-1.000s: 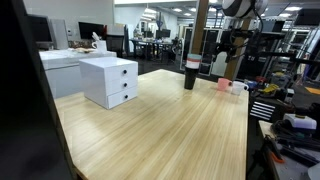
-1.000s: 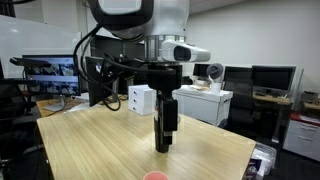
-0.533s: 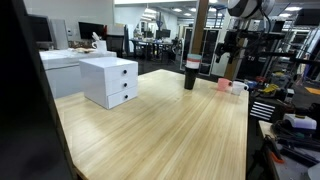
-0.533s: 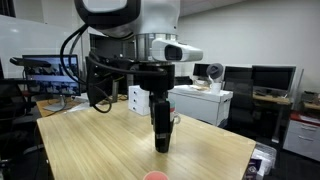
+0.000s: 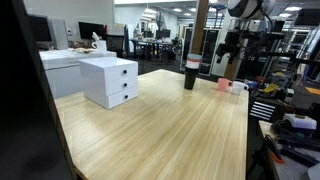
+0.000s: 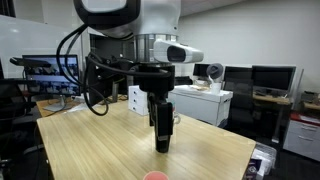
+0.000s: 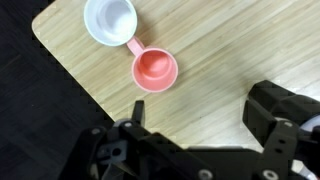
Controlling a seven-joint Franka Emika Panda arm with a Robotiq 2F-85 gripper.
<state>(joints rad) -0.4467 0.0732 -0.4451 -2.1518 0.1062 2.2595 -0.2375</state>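
Observation:
My gripper (image 7: 195,125) is open and empty, its two black fingers wide apart over bare wood. It hangs well above the table's far corner in one exterior view (image 5: 228,47) (image 6: 160,108). Nearest to it is a pink cup (image 7: 155,70) with a short handle, standing upright and empty on the table. A white cup (image 7: 110,20) stands just beyond it, near the table corner. Both cups sit below the gripper in an exterior view, pink (image 5: 224,85) and white (image 5: 238,87). The pink cup's rim shows at the bottom edge of an exterior view (image 6: 152,176).
A tall dark tumbler (image 5: 190,75) (image 6: 162,140) stands on the wooden table (image 5: 160,130) near the cups. A white three-drawer unit (image 5: 110,80) (image 6: 143,98) sits at the table's side. The table edge (image 7: 80,85) drops to dark floor. Cluttered shelves (image 5: 290,110) stand beside the table.
The arm shifted slightly sideways between one second and half a second ago. Since then it has held still. The gripper stays open; the cups have not moved.

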